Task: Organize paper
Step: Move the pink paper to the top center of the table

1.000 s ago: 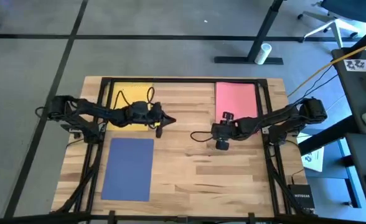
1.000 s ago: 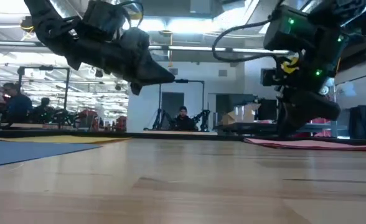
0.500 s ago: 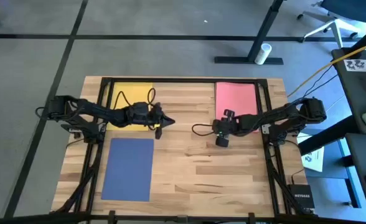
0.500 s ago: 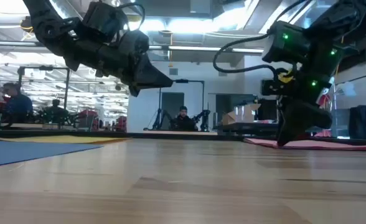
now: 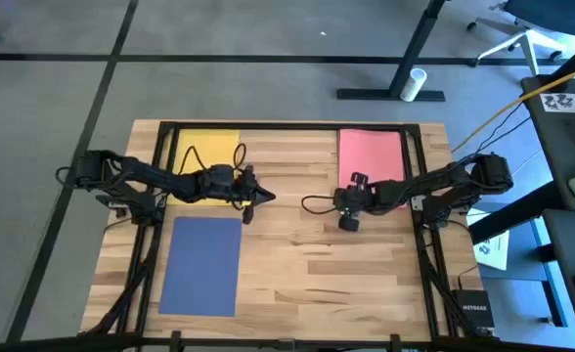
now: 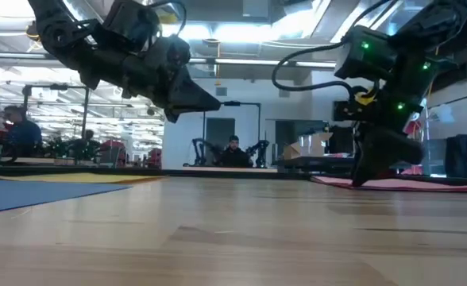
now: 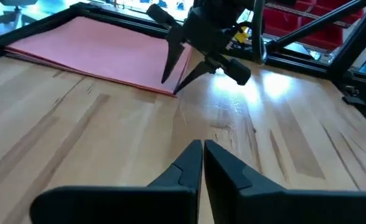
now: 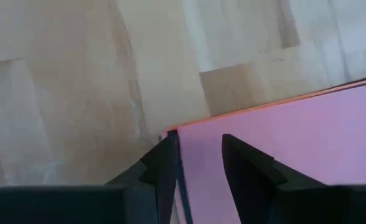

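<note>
A pink sheet [image 5: 372, 156] lies on top of a stack at the table's far right, with an orange edge [image 8: 264, 104] showing under it. A yellow sheet [image 5: 207, 156] lies at the far left and a navy blue sheet [image 5: 201, 264] at the near left. My right gripper [image 8: 198, 146] points down at the pink stack's near left corner [image 7: 170, 91]. It is open, with one finger over the pink sheet and the other at its left edge. My left gripper [image 7: 203, 146] hovers shut above the bare wood at mid-table, beside the yellow sheet. My right gripper stands over the pink stack's near left corner [image 8: 172, 132] from above, its fingers astride that corner. Its tips are down at table level [image 6: 362, 179]. Whether they touch the paper, I cannot tell.
A black frame [image 5: 287, 126] runs along the table's far edge and sides. Bare wood [image 5: 317, 264] fills the middle and near right of the table. People and equipment show in the room behind the table [image 6: 232, 151].
My right gripper has gone down toward the pink stack's near left corner, from above the table to table level. My left gripper has stayed about where it was.
</note>
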Motion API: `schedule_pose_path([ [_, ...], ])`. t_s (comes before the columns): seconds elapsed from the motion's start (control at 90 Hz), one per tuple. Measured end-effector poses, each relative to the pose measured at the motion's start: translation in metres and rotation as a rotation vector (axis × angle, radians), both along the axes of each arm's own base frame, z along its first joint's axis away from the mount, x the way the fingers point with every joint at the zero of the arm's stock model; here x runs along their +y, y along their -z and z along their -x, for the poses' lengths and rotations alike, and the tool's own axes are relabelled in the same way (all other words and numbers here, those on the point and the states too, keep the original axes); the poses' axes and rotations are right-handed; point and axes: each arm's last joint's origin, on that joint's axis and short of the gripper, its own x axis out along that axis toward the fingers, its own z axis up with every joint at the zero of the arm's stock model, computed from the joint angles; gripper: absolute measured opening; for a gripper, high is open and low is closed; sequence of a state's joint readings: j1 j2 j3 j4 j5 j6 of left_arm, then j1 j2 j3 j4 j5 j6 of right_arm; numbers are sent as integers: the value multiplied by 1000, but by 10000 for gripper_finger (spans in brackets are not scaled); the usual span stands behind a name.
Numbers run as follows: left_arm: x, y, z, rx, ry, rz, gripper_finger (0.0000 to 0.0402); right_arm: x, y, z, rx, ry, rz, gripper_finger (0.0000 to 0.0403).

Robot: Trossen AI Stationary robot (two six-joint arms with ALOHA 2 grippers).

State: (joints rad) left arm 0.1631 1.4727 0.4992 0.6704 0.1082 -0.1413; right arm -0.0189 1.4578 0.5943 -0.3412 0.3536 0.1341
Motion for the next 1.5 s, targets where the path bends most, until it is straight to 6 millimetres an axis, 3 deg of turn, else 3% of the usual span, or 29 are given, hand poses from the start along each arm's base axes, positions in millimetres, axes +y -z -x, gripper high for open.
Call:
schedule_pose_path([
  [0.333,0,1,0,8,0,0,0,-4,0,0,4,7,-3,6],
  [0.556,0,1,0,9,4,-12,0,-2,-6,-7,-32,-17,-98,20],
  [0.944,0,1,0,9,4,-10,0,2,-51,-49,-320,-140,-240,22],
  [1.067,0,1,0,13,3,-9,0,2,-56,-53,-347,-151,-239,45],
  [1.344,0,2,1,26,3,-7,0,1,-58,-54,-358,-110,-233,178],
  [1.5,0,3,1,31,3,-6,0,-1,-54,-48,-287,-75,-185,175],
])
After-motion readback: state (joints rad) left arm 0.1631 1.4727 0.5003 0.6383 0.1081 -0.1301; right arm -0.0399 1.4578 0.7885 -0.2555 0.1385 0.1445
